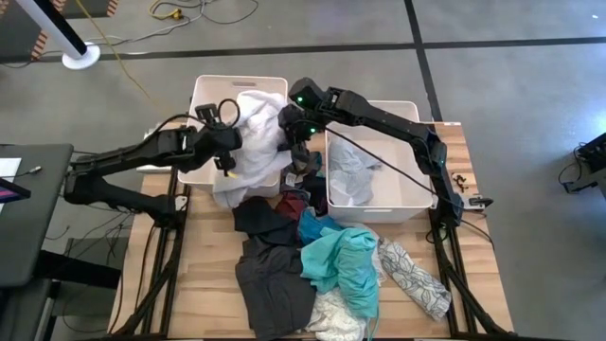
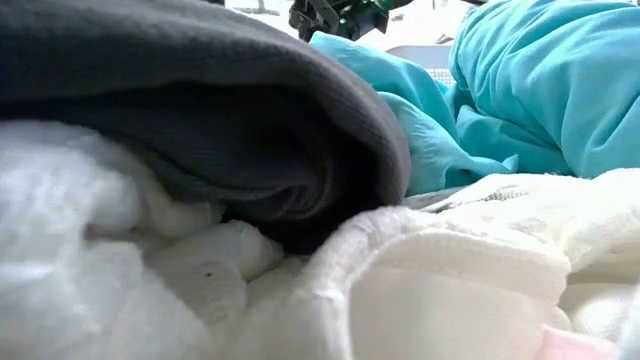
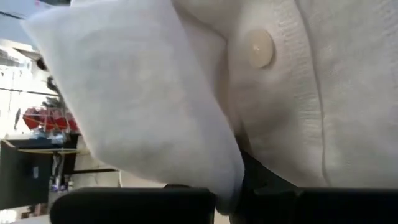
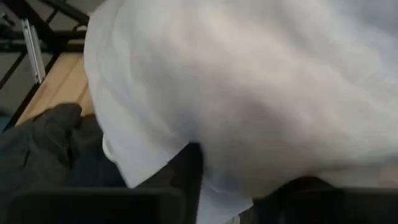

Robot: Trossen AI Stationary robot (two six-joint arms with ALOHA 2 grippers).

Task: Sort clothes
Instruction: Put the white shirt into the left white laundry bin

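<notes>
Wooden slat surface (image 1: 208, 284) on a dark frame, grey concrete floor around it w/ yellow and white cables at the far side. Two white bins on the far half: left bin (image 1: 210, 95) and right bin (image 1: 405, 204).

Left pincer (image 1: 230, 159) sits over the left bin's near edge, clamped shut on a white cardigan (image 1: 248, 142) that spills out of that bin and down onto the surface. Right pincer (image 1: 295, 152) is just beside it, at the gap btw the bins, pressed against the same white cloth. Its jaws are partly open, can't tell if it's got anything, fabric covers it.

Near side of both pincers is the pile: dark grey top (image 1: 270, 275), teal piece (image 1: 341, 260), a patterned white one (image 1: 417, 275) off toward the right arm's side. Right bin holds a pale garment (image 1: 352, 175).

Only the left wrist cam shows the cardigan's button (image 3: 259, 48) and knit hem, plus a bit of room w/ red stuff. Right wrist cam catches dark cloth (image 4: 43, 140) on the wood. Low cam is basically buried: grey top (image 2: 200, 90) over fluffy white fabric (image 2: 120, 290), teal (image 2: 540, 90) behind.
</notes>
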